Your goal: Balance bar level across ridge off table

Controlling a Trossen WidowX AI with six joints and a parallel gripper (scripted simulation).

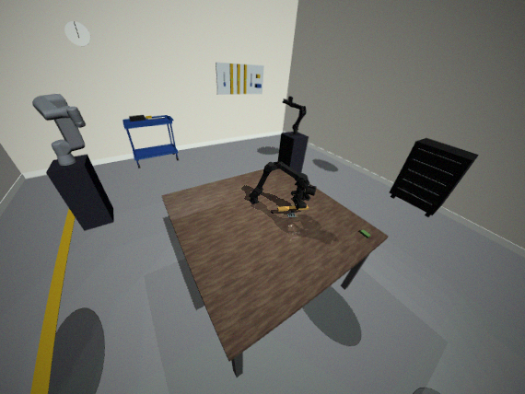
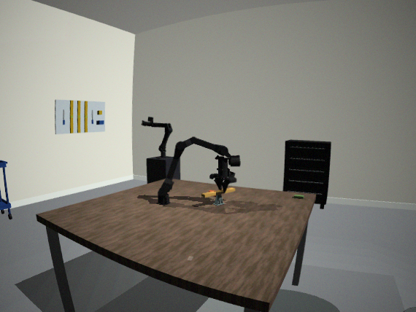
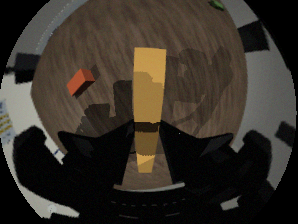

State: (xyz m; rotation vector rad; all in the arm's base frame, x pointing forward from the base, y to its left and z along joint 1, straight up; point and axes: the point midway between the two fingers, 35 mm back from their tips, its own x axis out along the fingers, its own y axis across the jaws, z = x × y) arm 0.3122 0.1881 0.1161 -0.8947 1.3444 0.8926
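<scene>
Landmark: the ridge, a pale stand [image 1: 291,214] [image 2: 219,200] on the table [image 1: 221,258] [image 2: 175,233] [image 3: 195,40]. My gripper [image 1: 300,205] [image 2: 223,190] [image 3: 147,121] is above the ridge with its fingers clamped on the yellow bar [image 1: 286,209] [image 2: 209,195] [image 3: 149,85]. In the exterior view the bar lies directly over the ridge, with an end projecting past it on either side. I cannot confirm contact between bar and ridge. An orange block [image 2: 211,191] [image 3: 80,82] is on the table behind the ridge; a green block [image 1: 365,234] [image 2: 298,197] [image 3: 216,5] is well apart from it.

Step in hand, as I judge it: final placement, before release. Next move: centre the bar's midpoint on the ridge, correct any tilt, and lower until the ridge carries the weight. Then open the fingers evenly and retract straight up. Caution: an off-centre release could tip one end onto the table.
</scene>
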